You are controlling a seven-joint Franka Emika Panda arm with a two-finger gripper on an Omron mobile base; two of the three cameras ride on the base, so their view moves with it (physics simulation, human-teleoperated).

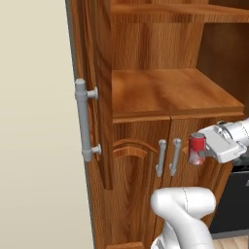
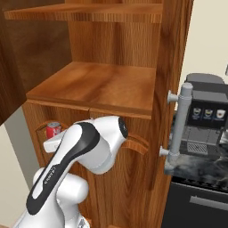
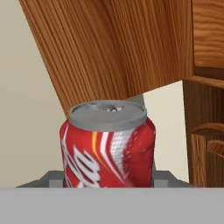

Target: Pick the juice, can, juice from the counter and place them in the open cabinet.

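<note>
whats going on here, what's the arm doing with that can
The white arm is holding a red drink can upright in its end effector, in front of the tall wooden cabinet. The can sits level with the lower doors, below the open shelf, which has nothing on it. The cabinet door with the grey bar handle stands open. The can is not yet placed inside.

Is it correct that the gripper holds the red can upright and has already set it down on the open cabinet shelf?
Not quite. The gripper does hold the red can upright, but the can is not on the shelf. The left base view shows it in the air below the shelf, in front of the lower cabinet doors.
</note>
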